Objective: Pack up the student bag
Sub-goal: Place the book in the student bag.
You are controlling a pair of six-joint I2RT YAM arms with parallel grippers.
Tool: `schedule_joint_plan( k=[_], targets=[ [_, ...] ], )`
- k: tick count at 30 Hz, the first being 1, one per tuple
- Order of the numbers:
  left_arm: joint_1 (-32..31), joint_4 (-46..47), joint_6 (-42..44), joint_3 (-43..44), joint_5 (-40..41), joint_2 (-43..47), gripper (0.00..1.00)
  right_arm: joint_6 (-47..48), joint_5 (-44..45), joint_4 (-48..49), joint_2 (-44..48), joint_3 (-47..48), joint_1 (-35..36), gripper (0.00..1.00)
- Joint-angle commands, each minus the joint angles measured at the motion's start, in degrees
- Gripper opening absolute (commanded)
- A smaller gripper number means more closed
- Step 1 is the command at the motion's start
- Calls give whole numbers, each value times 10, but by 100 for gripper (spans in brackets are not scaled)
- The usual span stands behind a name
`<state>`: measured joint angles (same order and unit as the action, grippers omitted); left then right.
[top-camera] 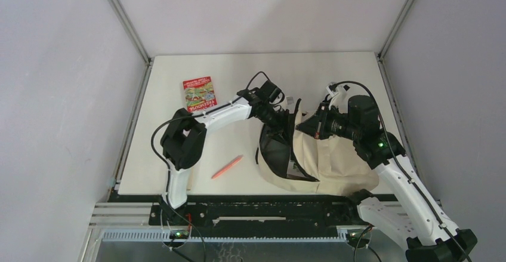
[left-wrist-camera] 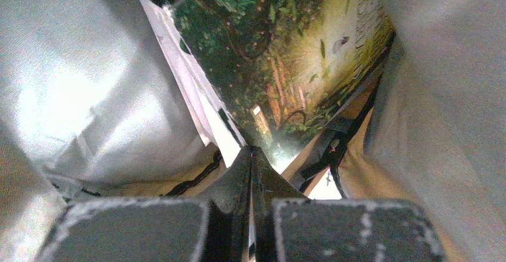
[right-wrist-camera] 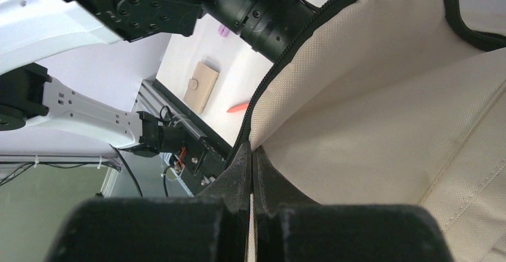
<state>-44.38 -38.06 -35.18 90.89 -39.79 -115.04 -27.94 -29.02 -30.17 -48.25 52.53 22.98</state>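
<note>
The student bag [top-camera: 337,154] is a cream canvas backpack lying at the table's right middle, its mouth open to the left and showing dark lining. My left gripper [top-camera: 284,120] reaches into that mouth. In the left wrist view it [left-wrist-camera: 251,150] is shut on nothing, its tips at the lower corner of a book with a green forest cover [left-wrist-camera: 286,53], held inside the bag between the grey lining walls [left-wrist-camera: 89,95]. My right gripper [top-camera: 307,126] is shut on the bag's zippered rim and holds it up. The right wrist view shows cream cloth [right-wrist-camera: 370,107] pinched between its fingers [right-wrist-camera: 251,150].
A red-covered book [top-camera: 199,93] lies at the back left of the table. An orange pen [top-camera: 227,166] lies near the front, left of the bag. The right wrist view shows a beige wallet-like case [right-wrist-camera: 201,86] by the front edge, beside the pen [right-wrist-camera: 237,107].
</note>
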Motion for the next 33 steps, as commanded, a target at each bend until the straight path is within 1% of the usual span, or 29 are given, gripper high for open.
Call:
schedule_joint_plan(
  k=[1,8,12,13,14,18,21,24,27,30,33],
  targets=[
    [-1,19,-8,42,-38,-23,1,-2,-11,46,4,8,7,0],
    [-11,19,-16,87,-47,-61,1,-3,-10,46,6,8,9,0],
    [-14,29,-19,98,-39,-53,1,-3,-8,42,7,8,9,0],
    [-13,30,-17,99,-36,-48,3,-2,-7,41,8,8,10,0],
    [-13,30,-13,99,-33,-44,7,-3,-6,41,9,8,9,0],
    [-12,17,3,97,-17,-33,32,-2,-2,40,11,8,10,0],
    [-12,-6,20,92,-5,-16,44,0,1,38,12,8,11,0],
    [-11,-30,40,86,14,11,49,0,3,38,11,8,11,0],
    [-8,-62,67,73,39,40,50,0,3,38,11,8,12,0],
    [4,-82,91,34,63,82,50,1,6,38,12,8,12,0],
    [34,-93,106,-21,90,144,49,6,20,33,9,5,14,0]
  ],
)
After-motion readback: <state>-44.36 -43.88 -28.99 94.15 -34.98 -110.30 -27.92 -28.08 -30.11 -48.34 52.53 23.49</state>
